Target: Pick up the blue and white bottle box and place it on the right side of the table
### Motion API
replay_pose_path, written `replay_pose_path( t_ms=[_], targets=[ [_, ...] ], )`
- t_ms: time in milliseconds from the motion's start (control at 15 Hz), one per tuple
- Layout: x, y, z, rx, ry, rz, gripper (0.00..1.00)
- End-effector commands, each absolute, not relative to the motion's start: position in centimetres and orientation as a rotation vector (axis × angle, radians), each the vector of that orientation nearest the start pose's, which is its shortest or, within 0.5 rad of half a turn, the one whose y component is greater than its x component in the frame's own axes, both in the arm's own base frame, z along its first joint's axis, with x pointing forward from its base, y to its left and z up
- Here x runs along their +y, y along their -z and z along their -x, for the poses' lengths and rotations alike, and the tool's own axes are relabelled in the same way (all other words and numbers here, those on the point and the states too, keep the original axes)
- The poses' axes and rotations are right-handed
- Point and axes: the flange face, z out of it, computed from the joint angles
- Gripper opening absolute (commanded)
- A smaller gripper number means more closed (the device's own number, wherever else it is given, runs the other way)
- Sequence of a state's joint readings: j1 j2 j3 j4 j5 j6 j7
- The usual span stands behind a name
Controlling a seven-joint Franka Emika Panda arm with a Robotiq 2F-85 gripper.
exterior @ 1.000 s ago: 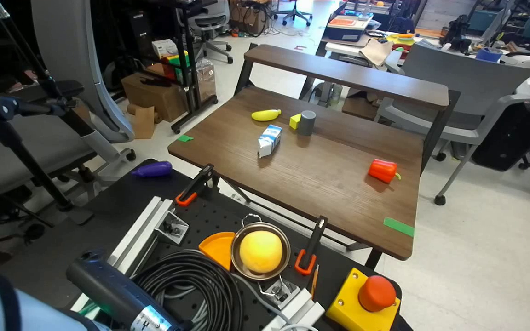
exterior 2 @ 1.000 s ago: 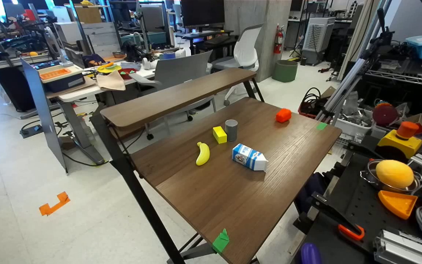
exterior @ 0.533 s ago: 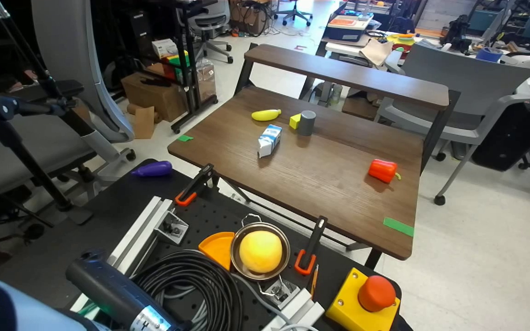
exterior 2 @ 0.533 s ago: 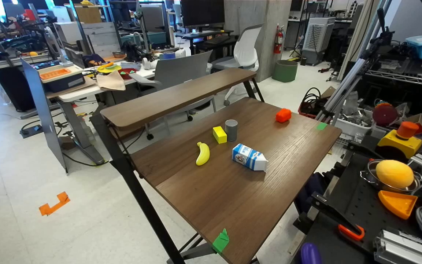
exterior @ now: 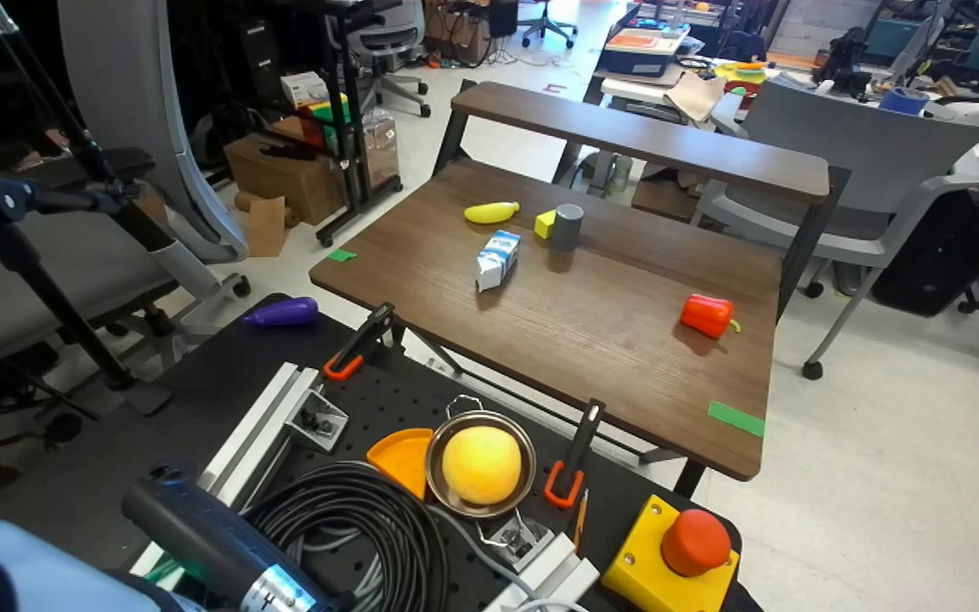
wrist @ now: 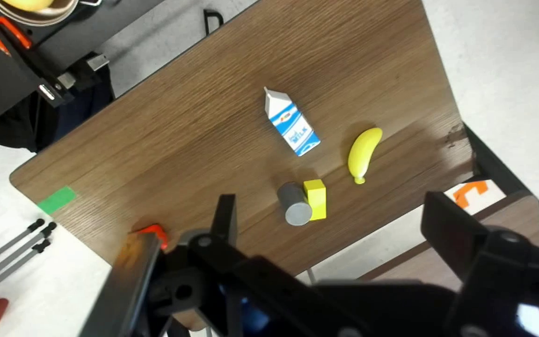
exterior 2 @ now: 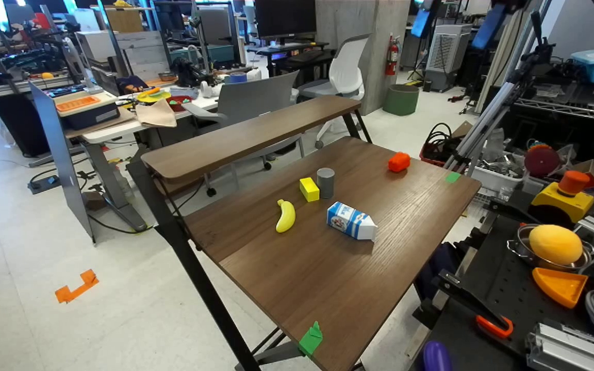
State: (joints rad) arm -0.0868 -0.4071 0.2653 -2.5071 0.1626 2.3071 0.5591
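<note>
The blue and white bottle box, a milk carton, lies on its side on the brown table (exterior: 617,340). It shows in both exterior views (exterior: 498,259) (exterior 2: 351,221) and in the wrist view (wrist: 293,122), above the gripper's fingertips in that picture. My gripper (wrist: 330,206) is open with nothing between its fingers, held high over the table and apart from the box. Dark and blue parts that look like its fingers show at the top edge of an exterior view (exterior 2: 454,26). The rest of the gripper is out of view there.
A yellow banana (exterior 2: 285,216), a yellow block (exterior 2: 309,189) and a grey cylinder (exterior 2: 326,183) lie near the box. A red-orange pepper (exterior: 708,315) lies near one end. A raised shelf (exterior: 642,140) runs along the long side. Clamps and a pot (exterior: 434,476) stand on the black bench.
Dark gripper parts have come into view at the top edge of both exterior views. The blue arm cover at the lower left has shifted slightly. The box and other objects have not moved.
</note>
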Motion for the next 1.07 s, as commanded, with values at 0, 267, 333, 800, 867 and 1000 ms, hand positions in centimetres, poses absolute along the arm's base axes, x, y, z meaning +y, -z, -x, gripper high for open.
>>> replay_pose_path(
  t_ms=[0, 267, 333, 800, 867, 1000],
  targets=[
    [7.8, -40.2, -47.3, 0.792, 0.252, 2.967, 1.00],
    [8.0, -34.2, -50.8, 0.845, 0.241, 2.949, 1.00],
    [7.9, -32.5, -51.6, 0.853, 0.216, 2.941, 1.00],
    [6.3, -19.6, -55.9, 0.932, 0.178, 2.825, 1.00],
    [6.8, -18.2, -56.4, 0.911, 0.171, 2.828, 1.00],
    [8.0, -15.9, -56.9, 0.860, 0.134, 2.834, 1.00]
  ],
)
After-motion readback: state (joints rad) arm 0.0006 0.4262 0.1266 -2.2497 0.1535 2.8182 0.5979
